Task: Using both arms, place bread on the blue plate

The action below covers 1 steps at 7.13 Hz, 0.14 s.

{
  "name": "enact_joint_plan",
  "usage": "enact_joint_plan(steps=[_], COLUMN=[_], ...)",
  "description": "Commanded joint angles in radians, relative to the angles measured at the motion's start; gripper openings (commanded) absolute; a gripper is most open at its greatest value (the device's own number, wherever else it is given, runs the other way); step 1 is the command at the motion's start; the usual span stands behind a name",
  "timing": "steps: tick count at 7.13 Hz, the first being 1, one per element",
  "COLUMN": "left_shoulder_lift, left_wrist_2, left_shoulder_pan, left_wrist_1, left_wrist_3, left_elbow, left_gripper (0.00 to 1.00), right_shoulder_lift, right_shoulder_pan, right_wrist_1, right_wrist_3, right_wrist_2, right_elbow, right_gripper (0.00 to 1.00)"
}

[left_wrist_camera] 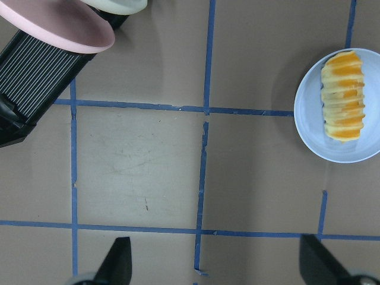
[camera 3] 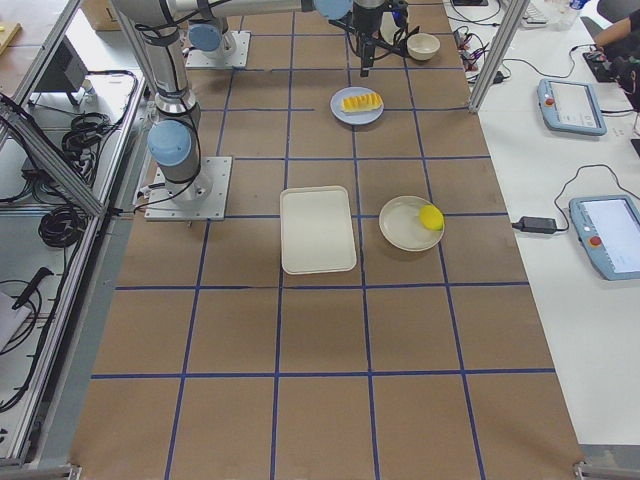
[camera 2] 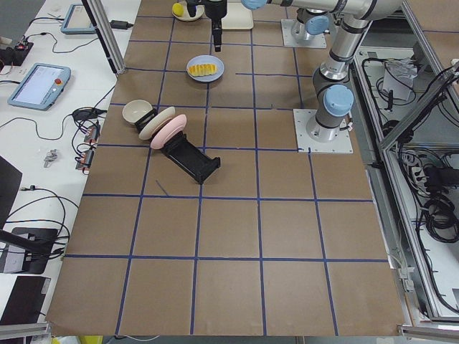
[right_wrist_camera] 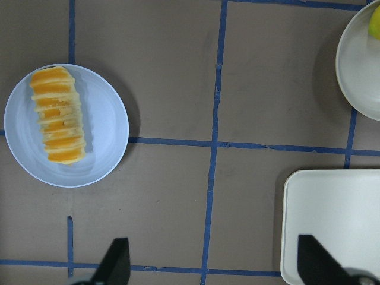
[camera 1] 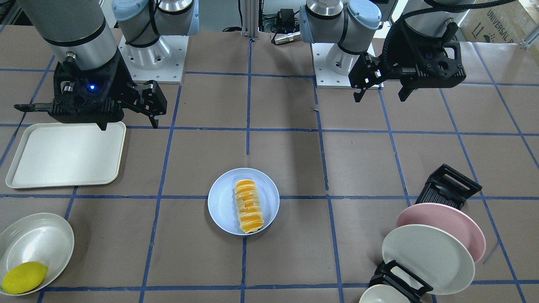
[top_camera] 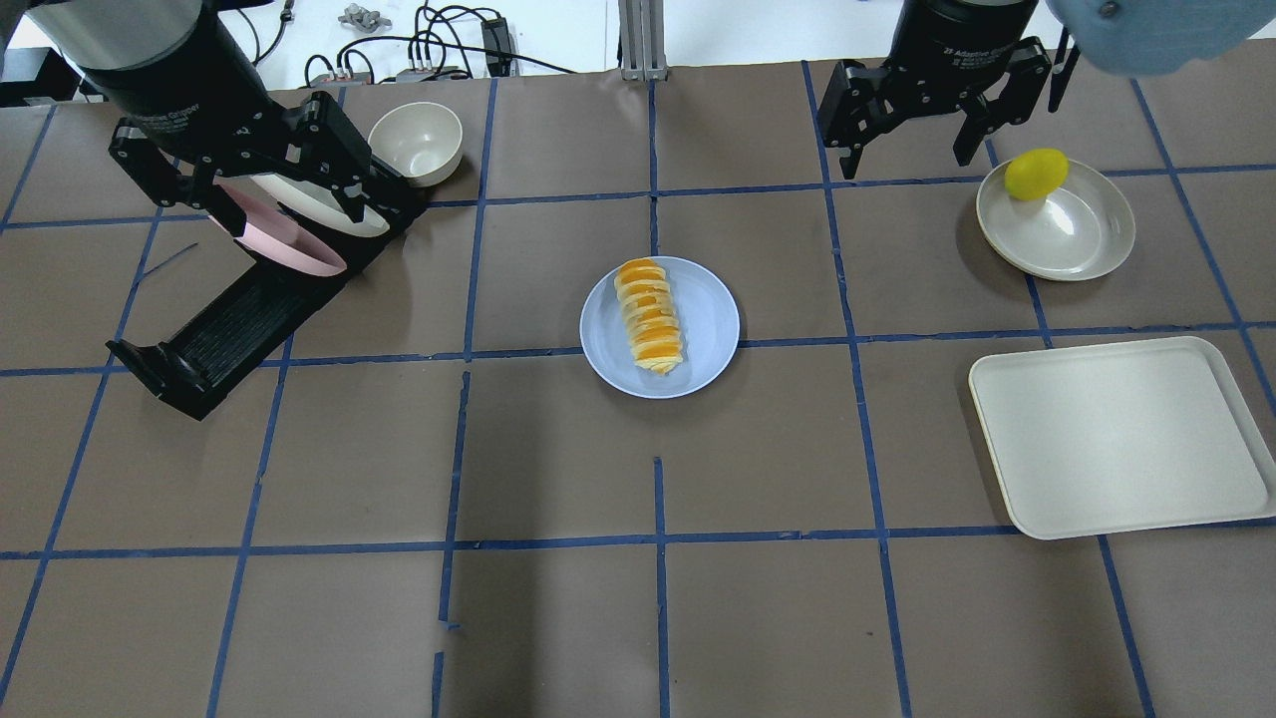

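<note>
The bread, a ridged orange and cream loaf, lies on the blue plate at the table's middle. It also shows in the front view on the plate. My left gripper is open and empty, raised above bare table to the right of the dish rack, well left of the plate. My right gripper is open and empty, raised at the far right of the plate. The left wrist view shows the bread at its upper right. The right wrist view shows it at its left.
A black dish rack holds a pink plate and a cream-white plate, with a cream bowl beside it. A cream tray lies at the right. A yellow lemon sits in a cream dish.
</note>
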Motion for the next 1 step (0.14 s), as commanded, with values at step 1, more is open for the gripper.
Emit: enact_joint_plan(steps=[1], left_shoulder_lift=[-0.002], left_wrist_2=[0.001], left_shoulder_pan=[-0.004], left_wrist_1=[0.000], left_wrist_3=[-0.004], left_elbow=[-0.003], left_gripper=[1.00], right_shoulder_lift=[-0.019], right_shoulder_pan=[-0.002], right_wrist_1=[0.003], right_wrist_3=[-0.001], right_wrist_2=[-0.005], right_elbow=[0.009], right_gripper=[0.99])
